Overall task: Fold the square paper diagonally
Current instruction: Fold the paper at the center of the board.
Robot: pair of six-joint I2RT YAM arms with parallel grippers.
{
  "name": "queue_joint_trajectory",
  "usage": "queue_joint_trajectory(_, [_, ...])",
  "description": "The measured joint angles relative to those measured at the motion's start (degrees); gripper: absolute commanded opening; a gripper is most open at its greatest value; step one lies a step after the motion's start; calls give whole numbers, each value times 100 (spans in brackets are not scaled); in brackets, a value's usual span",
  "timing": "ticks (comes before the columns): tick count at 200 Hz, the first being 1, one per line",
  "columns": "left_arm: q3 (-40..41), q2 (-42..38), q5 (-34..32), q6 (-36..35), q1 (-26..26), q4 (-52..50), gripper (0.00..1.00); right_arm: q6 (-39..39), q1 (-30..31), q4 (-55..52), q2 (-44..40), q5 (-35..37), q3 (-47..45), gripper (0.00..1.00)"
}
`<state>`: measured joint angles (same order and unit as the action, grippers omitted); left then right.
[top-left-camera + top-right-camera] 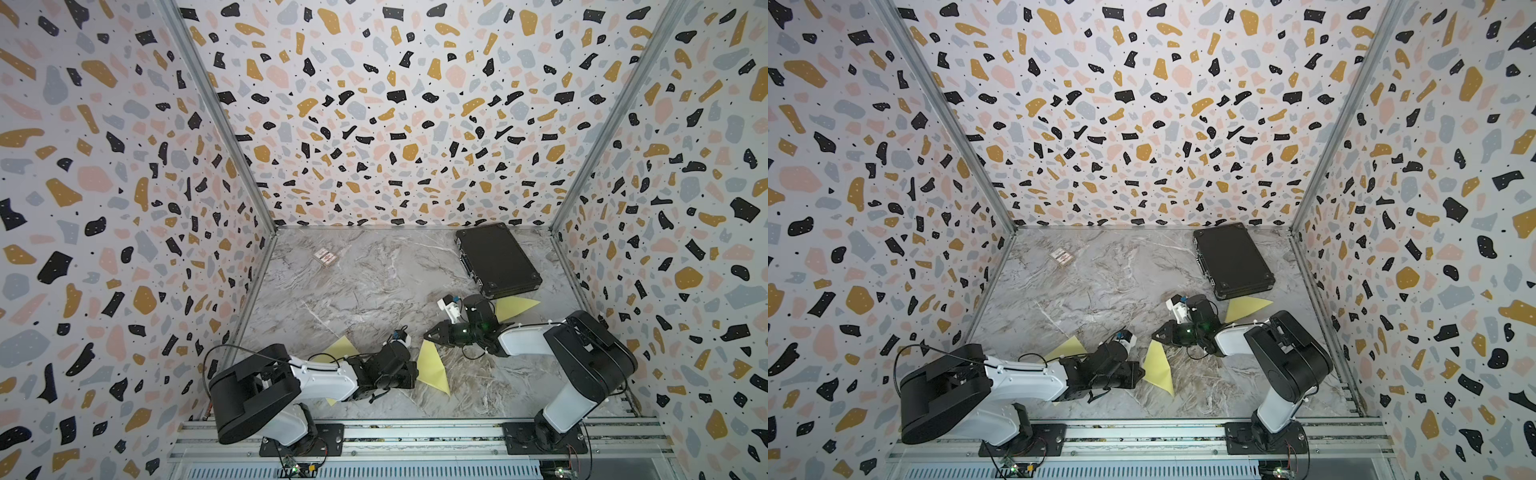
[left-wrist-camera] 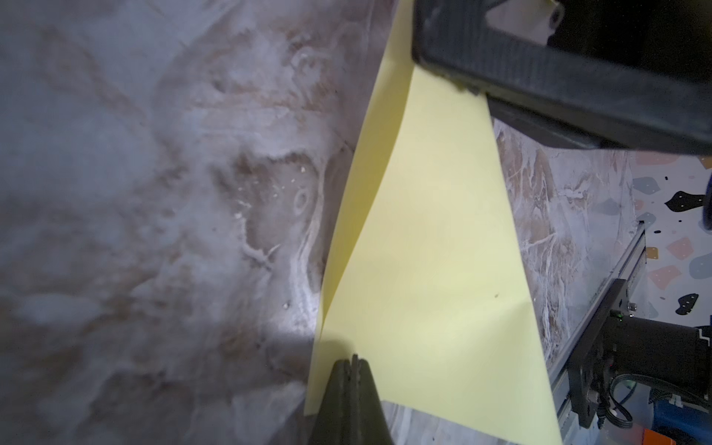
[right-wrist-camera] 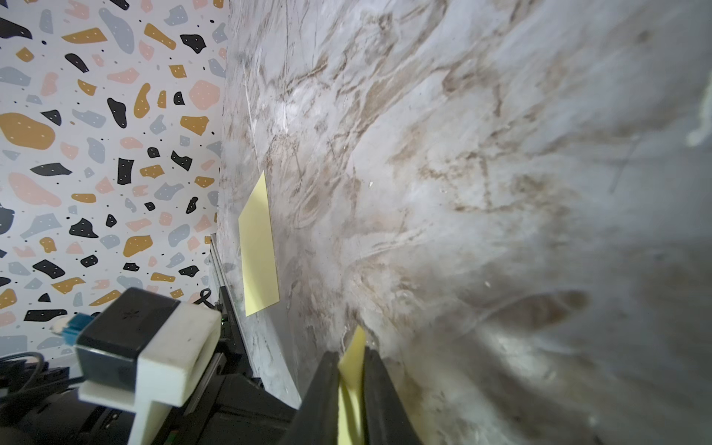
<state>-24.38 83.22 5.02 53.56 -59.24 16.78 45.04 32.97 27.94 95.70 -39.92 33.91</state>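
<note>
With the yellow square paper (image 1: pixel 433 368) on the near-centre desk (image 1: pixel 365 282), the fully closed left hand (image 2: pixel 352 364) and narrowly gapped right hand (image 3: pixel 351 360) each pinching a corner, uneven pulling could tear it or skew the diagonal.

Marble table (image 1: pixel 374 291) bears black case (image 1: pixel 498 259), perhaps cards (image 1: pixel 324 257), papers.

Paper (image 1: pixel 432 365) between both pincers near the table's (image 1: pixel 374 282) front, case (image 1: pixel 498 259) behind at right
</note>
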Motion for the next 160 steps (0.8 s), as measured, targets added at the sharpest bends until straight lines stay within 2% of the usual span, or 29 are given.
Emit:
queue_joint_trajectory(3, [0,0,0,0,-2,0,0,17,-4,11,2,-11,2,0])
queue_joint_trajectory(38, [0,0,-7,0,-4,2,0,48,-46,35,2,-103,13,0])
queue_joint_trajectory(41, [0,0,-7,0,-4,2,0,57,-48,33,2,-107,13,3])
queue_joint_trajectory(46, [0,0,-9,0,-7,2,0,63,-52,24,2,-109,13,15])
queue_joint_trajectory(54, [0,0,-11,0,-7,2,0,101,-61,-15,2,-105,13,27])
queue_joint_trajectory(66, [0,0,-15,0,-9,2,0,59,-85,-111,-11,-61,20,40])
queue_joint_trajectory(76, [0,0,-20,0,-9,2,0,42,-114,-341,-66,33,37,46])
queue_joint_trajectory(101, [0,0,-42,0,-9,-2,0,-57,-138,-1115,-424,310,35,50])
queue_joint_trajectory(160, [-31,0,-109,-2,-24,-61,0,146,44,-2212,-1499,726,-673,50])
